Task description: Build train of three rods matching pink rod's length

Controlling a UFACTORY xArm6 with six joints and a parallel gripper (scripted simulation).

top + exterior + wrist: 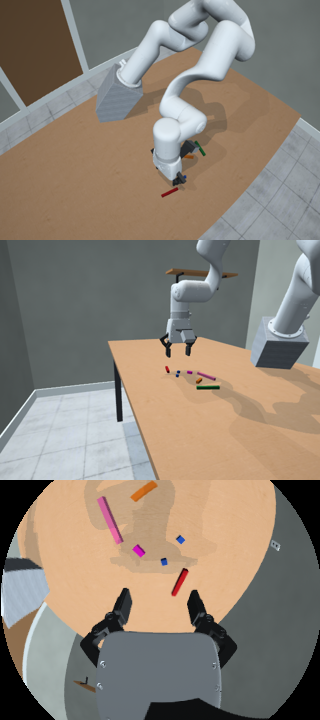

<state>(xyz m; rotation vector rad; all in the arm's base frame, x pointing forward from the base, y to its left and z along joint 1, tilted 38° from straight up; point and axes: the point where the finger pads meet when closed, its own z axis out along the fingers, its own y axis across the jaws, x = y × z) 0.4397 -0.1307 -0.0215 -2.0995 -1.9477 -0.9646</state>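
My gripper (pixel 178 354) (pixel 160 595) is open and empty, high above the table. A red rod (pixel 169 192) (pixel 167 369) (pixel 180 582) lies flat, apart from the others. One blue rod (pixel 178 371) (pixel 164 561) and another blue rod (pixel 177 375) (pixel 180 539) lie a little apart. A magenta rod (pixel 189 372) (pixel 139 551) lies between them and the pink rod (pixel 206 376) (pixel 110 520). An orange rod (pixel 188 156) (pixel 199 380) (pixel 144 491) and a green rod (pixel 200 148) (pixel 208 387) lie beyond; the green one is outside the wrist view. In the top view the arm hides the pink and magenta rods. No rods touch.
The wooden table (pixel 77 167) (pixel 180 420) carries the arm's grey base block (pixel 118 103) (pixel 273 353), away from the rods. The table's edge runs beyond the red rod. A wall shelf (pixel 201 273) is behind the arm.
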